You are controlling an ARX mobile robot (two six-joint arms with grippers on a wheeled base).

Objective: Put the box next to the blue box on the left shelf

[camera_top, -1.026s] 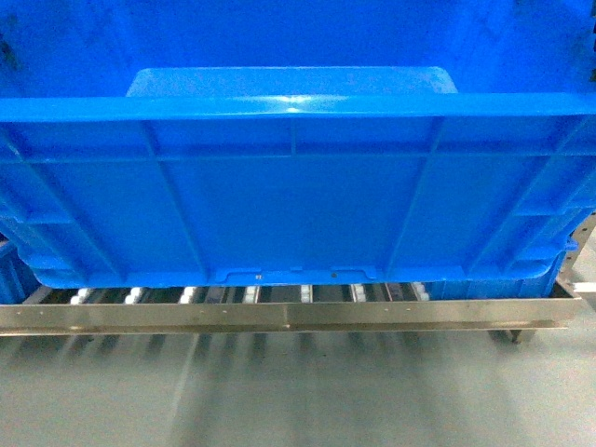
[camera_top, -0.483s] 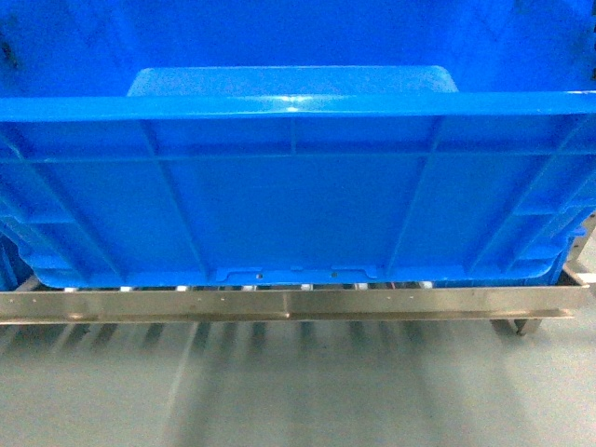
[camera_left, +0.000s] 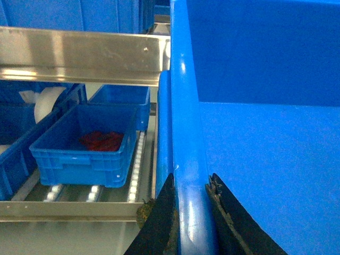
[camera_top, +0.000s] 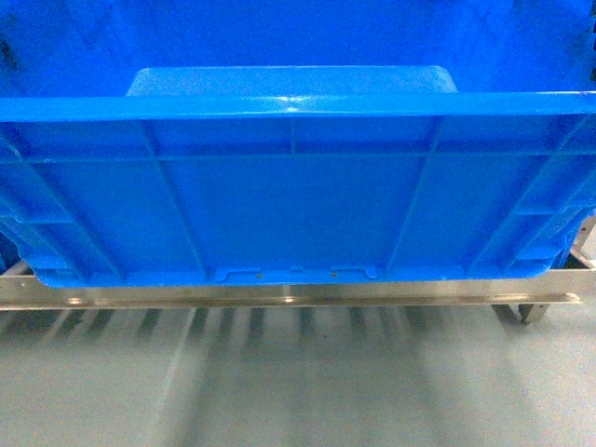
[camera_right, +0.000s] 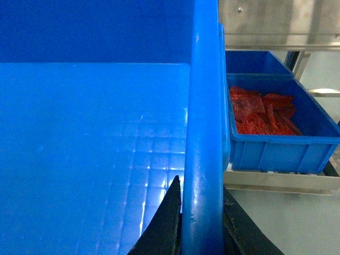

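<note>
The box [camera_top: 298, 205], a large bright-blue open-top crate, fills the head view, and its bottom edge sits just over the left shelf's silvery front rail [camera_top: 279, 295]. My left gripper [camera_left: 191, 178] is shut on the box's left rim [camera_left: 186, 133], one finger on each side. My right gripper [camera_right: 201, 186] is shut on the right rim [camera_right: 204, 106] in the same way. On the shelf's rollers [camera_left: 135, 164], left of the box, a smaller blue box [camera_left: 85, 146] holds red items. Only a sliver of each gripper shows in the head view.
Another small blue box [camera_right: 276, 133] with red items sits on the shelf right of the held box. An upper metal rail [camera_left: 79, 53] carries more blue crates [camera_left: 69, 13]. Grey floor [camera_top: 298, 382] lies in front of the shelf. A white roll [camera_left: 48, 103] lies at far left.
In the head view the shelf rail has risen toward the box's bottom edge. The pale rollers seen between them earlier are now hidden behind the box.
</note>
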